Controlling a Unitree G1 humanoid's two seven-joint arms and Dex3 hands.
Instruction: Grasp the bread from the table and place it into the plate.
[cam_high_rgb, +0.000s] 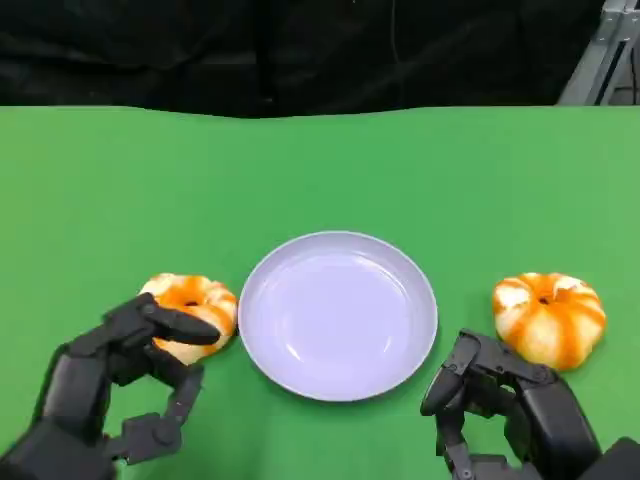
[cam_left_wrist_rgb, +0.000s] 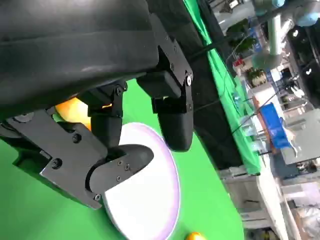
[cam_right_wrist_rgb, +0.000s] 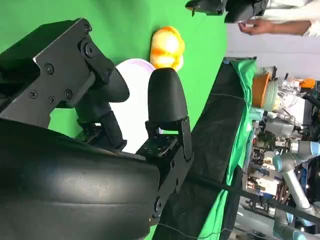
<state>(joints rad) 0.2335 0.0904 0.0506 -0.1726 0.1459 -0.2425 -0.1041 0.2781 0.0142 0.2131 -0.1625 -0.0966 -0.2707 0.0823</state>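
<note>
Bread (cam_high_rgb: 190, 312) lies at lower left of the head view, just beside the plate (cam_high_rgb: 338, 315) rim, with the left hand (cam_high_rgb: 118, 385) partly open above its near side, fingers apart and one over the top, nothing gripped yet. This looks like the reach step; next the fingers need to close on the bun and lift it right, over the rim. The right hand (cam_high_rgb: 505, 405) hangs empty, fingers apart (near the second bun (cam_high_rgb: 548, 318)). Count: two buns, one plate.
</note>
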